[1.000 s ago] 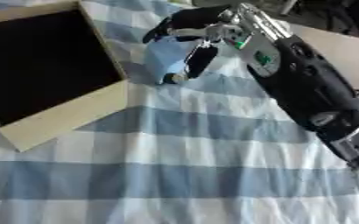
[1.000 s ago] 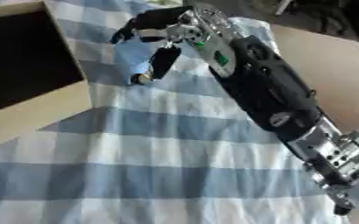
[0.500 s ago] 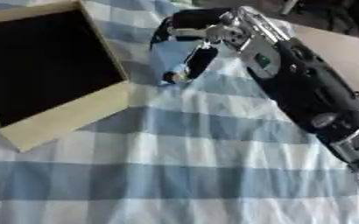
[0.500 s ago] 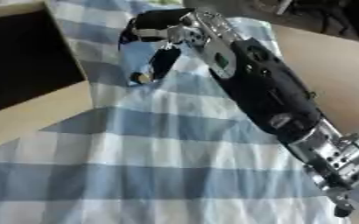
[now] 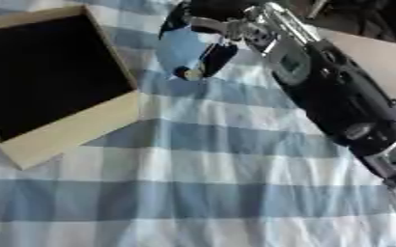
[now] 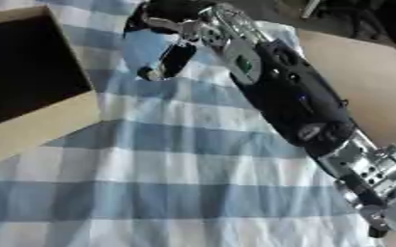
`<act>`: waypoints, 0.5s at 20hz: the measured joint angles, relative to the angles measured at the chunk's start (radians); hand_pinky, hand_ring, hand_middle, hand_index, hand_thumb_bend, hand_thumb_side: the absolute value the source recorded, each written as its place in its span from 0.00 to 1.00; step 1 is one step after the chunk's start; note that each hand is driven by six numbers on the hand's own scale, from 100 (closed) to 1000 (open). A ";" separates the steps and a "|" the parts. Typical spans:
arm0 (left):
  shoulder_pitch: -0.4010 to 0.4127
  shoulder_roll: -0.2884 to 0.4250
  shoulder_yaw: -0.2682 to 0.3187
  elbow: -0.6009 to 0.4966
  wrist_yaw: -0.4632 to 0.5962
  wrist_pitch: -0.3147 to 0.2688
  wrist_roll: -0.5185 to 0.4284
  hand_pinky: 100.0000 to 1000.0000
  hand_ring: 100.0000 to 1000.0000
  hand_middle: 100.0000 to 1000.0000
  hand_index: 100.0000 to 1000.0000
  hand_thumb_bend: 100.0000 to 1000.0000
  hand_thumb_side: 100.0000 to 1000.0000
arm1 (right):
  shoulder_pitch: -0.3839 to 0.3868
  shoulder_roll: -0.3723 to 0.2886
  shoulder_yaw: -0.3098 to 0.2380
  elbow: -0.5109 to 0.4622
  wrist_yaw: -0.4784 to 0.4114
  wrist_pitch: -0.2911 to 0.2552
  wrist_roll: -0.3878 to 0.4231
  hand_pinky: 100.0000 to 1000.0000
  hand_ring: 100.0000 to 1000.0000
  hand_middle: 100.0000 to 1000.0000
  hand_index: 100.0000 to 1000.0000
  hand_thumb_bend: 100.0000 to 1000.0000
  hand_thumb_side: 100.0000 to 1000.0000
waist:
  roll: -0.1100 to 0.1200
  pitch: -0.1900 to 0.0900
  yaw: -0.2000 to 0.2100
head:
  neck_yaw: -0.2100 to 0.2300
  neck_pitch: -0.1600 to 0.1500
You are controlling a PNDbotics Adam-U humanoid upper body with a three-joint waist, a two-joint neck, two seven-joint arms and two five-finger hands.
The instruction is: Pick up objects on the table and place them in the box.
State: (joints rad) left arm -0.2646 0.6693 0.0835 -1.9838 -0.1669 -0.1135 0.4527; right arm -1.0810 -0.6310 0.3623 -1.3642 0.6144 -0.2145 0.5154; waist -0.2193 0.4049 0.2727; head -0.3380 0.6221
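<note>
My right hand [image 5: 216,55] reaches in from the right to the far middle of the table, just to the right of the box. Its fingers curl over from above and the thumb points down with a pale tip. Between them sits a light-blue thing [image 5: 181,48], small and smooth, whose shape I cannot make out. The box [image 5: 75,128] lies at the left, pale tan with a dark inside and nothing showing in it. My black forearm [image 6: 290,96] runs down to the lower right corner. My left hand shows in neither view.
A blue-and-white checked cloth [image 5: 193,193] covers the table. A bare tan tabletop [image 6: 362,67] shows at the far right, past the cloth's edge. Dark shapes stand beyond the table's far edge.
My right hand has lifted, and the light-blue thing has stayed between its fingers. The box has kept its place.
</note>
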 measured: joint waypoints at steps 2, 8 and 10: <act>0.000 0.000 0.000 0.000 0.003 -0.002 0.000 0.75 0.77 0.70 0.79 0.47 0.69 | -0.020 -0.003 0.001 -0.028 -0.014 0.007 0.012 0.78 0.68 0.32 0.56 0.00 0.00 | 0.004 -0.017 -0.006 | -0.001 0.010; -0.018 0.000 -0.001 0.000 0.024 -0.012 -0.004 0.75 0.77 0.70 0.79 0.48 0.69 | -0.100 0.006 0.001 -0.088 -0.045 0.027 0.027 0.79 0.68 0.33 0.57 0.00 0.00 | 0.009 -0.057 0.004 | -0.032 0.037; -0.035 0.000 -0.007 0.000 0.034 -0.018 -0.008 0.75 0.77 0.70 0.79 0.48 0.69 | -0.121 0.025 0.001 -0.091 -0.044 0.029 0.026 0.79 0.68 0.34 0.58 0.00 0.00 | 0.009 -0.067 0.020 | -0.051 0.046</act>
State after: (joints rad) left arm -0.2996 0.6690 0.0769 -1.9838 -0.1325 -0.1318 0.4442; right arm -1.2025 -0.6059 0.3631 -1.4556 0.5700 -0.1857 0.5414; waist -0.2104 0.3377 0.2925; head -0.3887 0.6684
